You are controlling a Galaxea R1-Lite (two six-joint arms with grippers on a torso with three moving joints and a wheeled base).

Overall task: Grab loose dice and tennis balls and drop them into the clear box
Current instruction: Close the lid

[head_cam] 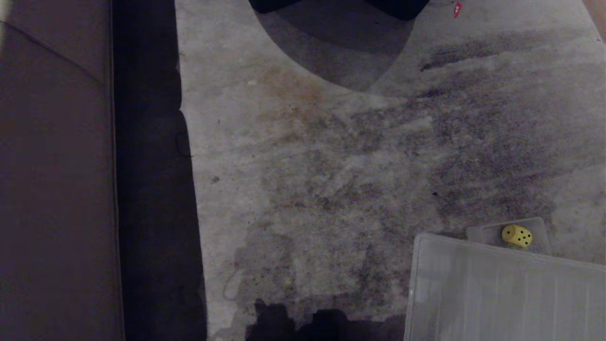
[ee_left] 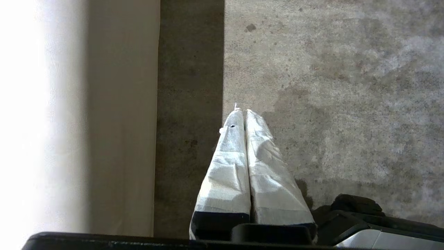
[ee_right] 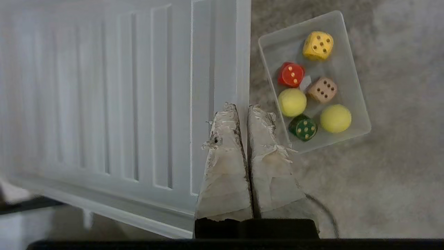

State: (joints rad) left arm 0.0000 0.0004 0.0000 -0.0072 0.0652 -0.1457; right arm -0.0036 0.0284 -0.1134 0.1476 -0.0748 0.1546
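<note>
Your left gripper point(ee_left: 244, 113) hung closed and empty over the carpet point(ee_left: 329, 86). Your right gripper point(ee_right: 242, 109) was closed on the edge of the lid point(ee_right: 104, 86). The clear box point(ee_right: 357, 100) held every dice point(ee_right: 318, 45) and tennis ball point(ee_right: 292, 102); lift away slowly, I'd judge.

Four dice sit in the one clear box point(ee_right: 350, 74) right now: one yellow die point(ee_right: 318, 45), one red die point(ee_right: 291, 74), one brown die point(ee_right: 323, 89) and one green die point(ee_right: 303, 127). Two tennis balls are in that box too, the first tennis ball point(ee_right: 292, 102) beside the red die, the second tennis ball point(ee_right: 335, 118) beside the green one. Just beside the box the right gripper holds one ribbed clear lid point(ee_right: 121, 93).
</note>
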